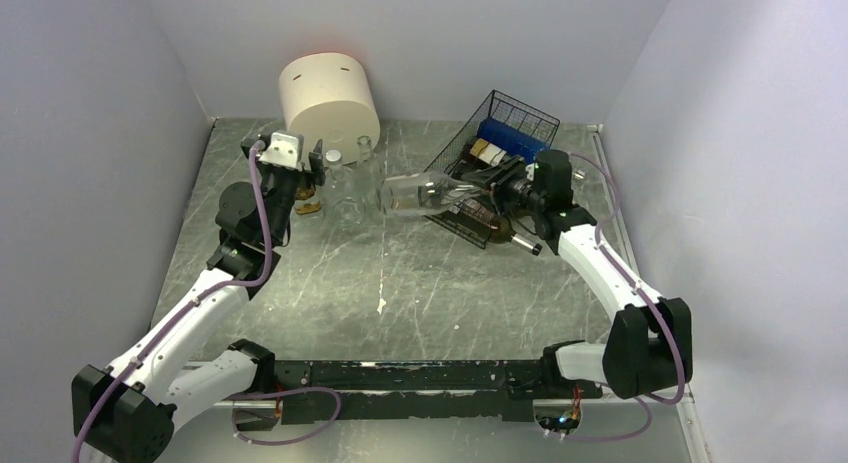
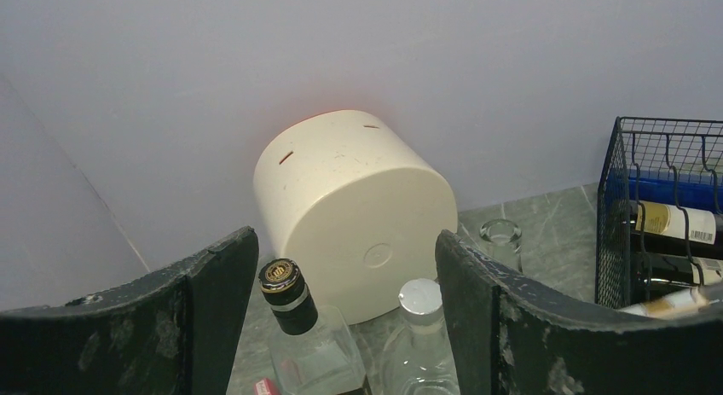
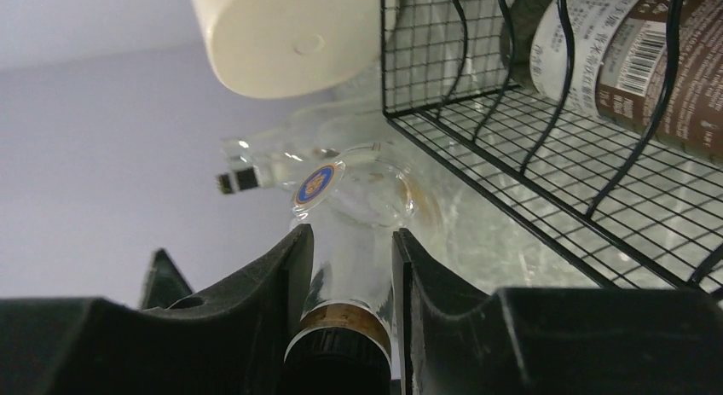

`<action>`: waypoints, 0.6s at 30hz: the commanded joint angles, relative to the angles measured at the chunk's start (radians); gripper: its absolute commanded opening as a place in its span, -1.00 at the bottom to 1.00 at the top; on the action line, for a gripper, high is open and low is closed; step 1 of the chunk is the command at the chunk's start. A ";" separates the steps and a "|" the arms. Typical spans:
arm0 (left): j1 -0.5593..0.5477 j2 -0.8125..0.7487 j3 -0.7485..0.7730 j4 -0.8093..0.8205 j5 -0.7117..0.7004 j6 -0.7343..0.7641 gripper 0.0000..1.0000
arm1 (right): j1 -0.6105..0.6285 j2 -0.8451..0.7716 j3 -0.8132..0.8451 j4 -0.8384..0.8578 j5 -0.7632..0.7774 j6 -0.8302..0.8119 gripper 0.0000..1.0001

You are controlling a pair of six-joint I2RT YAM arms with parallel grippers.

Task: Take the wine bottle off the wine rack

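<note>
- Wine bottle hangs level, its body past the rack edge, over the worktop.
- Your right jaws are clamped on its neck; grip firmly.
- Draw it left, clear of the wire, then lower gently.
- Left jaws gape wide, empty.

Clear wine bottle horizontal, just beside black wire-mesh wine rack.

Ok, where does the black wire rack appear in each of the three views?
Top external: the wine rack is right of centre, near the back wall.
Left wrist: it is at the right edge, cut off by the frame.
Right wrist: it fills the upper right, seen from close.
Shared landmark: the cream cylinder, left of the rack in every view.
</note>
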 commanded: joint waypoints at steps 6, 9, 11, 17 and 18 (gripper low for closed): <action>-0.007 -0.018 0.038 0.007 -0.002 -0.003 0.61 | 0.088 -0.050 0.210 -0.097 0.134 -0.214 -1.00; -0.007 -0.015 0.041 0.003 0.005 -0.006 0.61 | 0.113 -0.042 0.256 -0.156 0.179 -0.305 -1.00; -0.007 -0.016 0.043 0.001 0.009 -0.009 0.62 | 0.138 -0.023 0.296 -0.189 0.202 -0.373 -1.00; -0.007 -0.010 0.045 -0.003 0.014 -0.013 0.61 | 0.275 0.059 0.422 -0.267 0.322 -0.635 -1.00; -0.008 -0.008 0.049 -0.009 0.018 -0.015 0.61 | 0.291 0.073 0.438 -0.280 0.345 -0.671 -1.00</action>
